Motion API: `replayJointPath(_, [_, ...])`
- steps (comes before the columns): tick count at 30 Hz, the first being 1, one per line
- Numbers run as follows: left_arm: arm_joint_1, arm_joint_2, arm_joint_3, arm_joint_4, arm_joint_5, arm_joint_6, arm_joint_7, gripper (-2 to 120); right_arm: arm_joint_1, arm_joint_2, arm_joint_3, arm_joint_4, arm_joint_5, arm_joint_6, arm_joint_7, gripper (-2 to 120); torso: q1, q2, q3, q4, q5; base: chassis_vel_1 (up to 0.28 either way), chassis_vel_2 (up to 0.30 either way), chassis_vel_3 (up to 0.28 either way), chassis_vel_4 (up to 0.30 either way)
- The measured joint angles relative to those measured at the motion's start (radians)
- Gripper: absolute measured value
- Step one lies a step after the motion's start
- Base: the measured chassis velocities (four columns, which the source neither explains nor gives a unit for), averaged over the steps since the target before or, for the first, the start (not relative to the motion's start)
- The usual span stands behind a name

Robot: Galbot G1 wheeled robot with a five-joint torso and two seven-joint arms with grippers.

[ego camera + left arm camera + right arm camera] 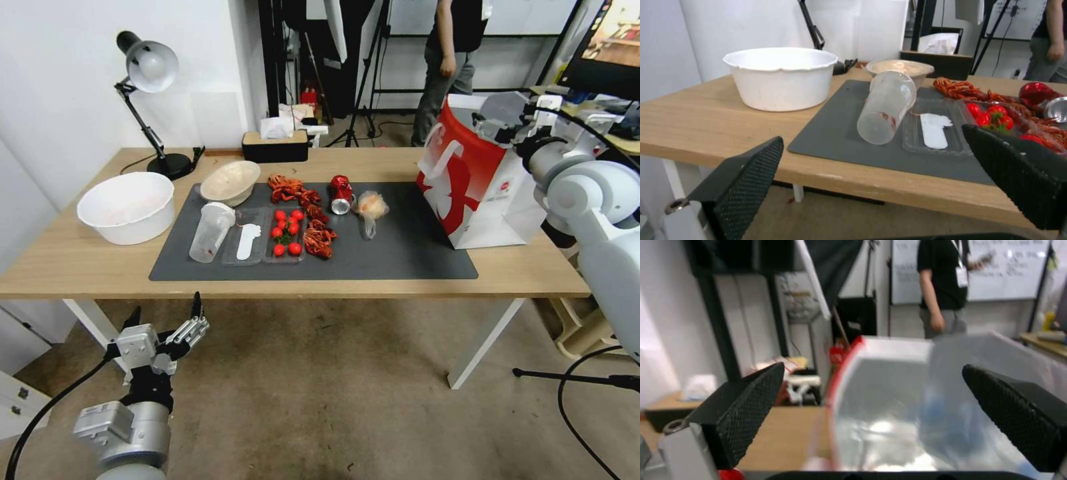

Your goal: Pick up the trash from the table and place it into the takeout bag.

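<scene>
Hovering: my right tool (871,413) hangs over the open mouth of the takeout bag (467,180), its black pads spread wide with nothing between them.
Step in hand: I judge this a release over the bag; a bluish shape shows dimly inside, too blurred to name.
Bag: it stands upright on the counter (80,263), right of the dark mat (407,257) and touching its corner.
Doing it well: I would lift the right tool straight up out of the mouth before swinging away, so the pads do not catch the white handles (441,160) and tip the bag.
Left tool: my left tool (193,320) waits below the counter's near edge, left of the mat, pads wide apart and empty.
Trash nearest the bag: the clear plastic bag with orange contents (371,208) lies on the mat, the crushed red can (341,194) just beside it on the side away from the bag.
Trash farther from the bag: the clear plastic cup (211,231) lies on its side at the mat's left end, the beige bowl (231,181) behind it.
Risk: the thin plastic bag will likely slump, so I would pinch it near its knot.
</scene>
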Motion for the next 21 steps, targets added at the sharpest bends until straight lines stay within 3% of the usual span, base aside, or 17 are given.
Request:
replayJointPath(7, [0.0, -0.001, 0.001, 0.0, 0.0, -0.005, 0.0, 100, -0.06, -0.024, 0.016, 0.154, 0.052, 0.021, 0.005, 100, 0.0, 0.0, 0.0, 0.0002, -0.0003, 0.0, 0.0, 0.0, 0.0])
replayJointPath(10, [0.0, -0.002, 0.002, 0.0, 0.0, -0.008, 0.001, 100, -0.142, -0.028, 0.032, 0.235, 0.055, 0.082, -0.005, 100, 0.0, 0.0, 0.0, 0.0001, -0.0003, 0.0, 0.0, 0.0, 0.0])
replayJointPath(14, [0.0, -0.004, 0.002, 0.001, 0.0, -0.016, 0.002, 100, -0.346, -0.009, 0.072, 0.329, -0.028, 0.231, -0.052, 100, 0.0, 0.0, 0.0, -0.0005, 0.0005, 0.0, 0.0, 0.0, 0.0])
replayJointPath(15, [0.003, -0.013, 0.0, 0.001, 0.002, -0.024, 0.002, 100, -0.484, 0.033, 0.097, 0.37, -0.107, 0.341, -0.088, 100, 0.0, 0.0, 0.0, -0.0003, -0.0001, 0.0, 0.0, 0.0, 0.0])
replayJointPath(16, [0.003, -0.013, 0.0, 0.001, 0.002, -0.024, 0.002, 100, -0.484, 0.033, 0.097, 0.37, -0.107, 0.341, -0.088, 100, 0.0, 0.0, 0.0, -0.0003, -0.0001, 0.0, 0.0, 0.0, 0.0])
replayJointPath(19, [-0.001, -0.024, 0.004, 0.008, 0.008, -0.028, 0.005, 100, -0.701, 0.112, 0.154, 0.386, -0.25, 0.514, -0.162, 100, 0.0, 0.0, 0.0, 0.0, -0.0002, 0.0, 0.0, 0.0, 0.0])
replayJointPath(21, [-0.002, -0.025, 0.005, 0.01, 0.008, -0.028, 0.006, 100, -0.757, 0.133, 0.165, 0.386, -0.28, 0.545, -0.173, 100, 0.0, 0.0, 0.0, -0.0005, 0.0002, 0.0, 0.0, 0.0, 0.0])
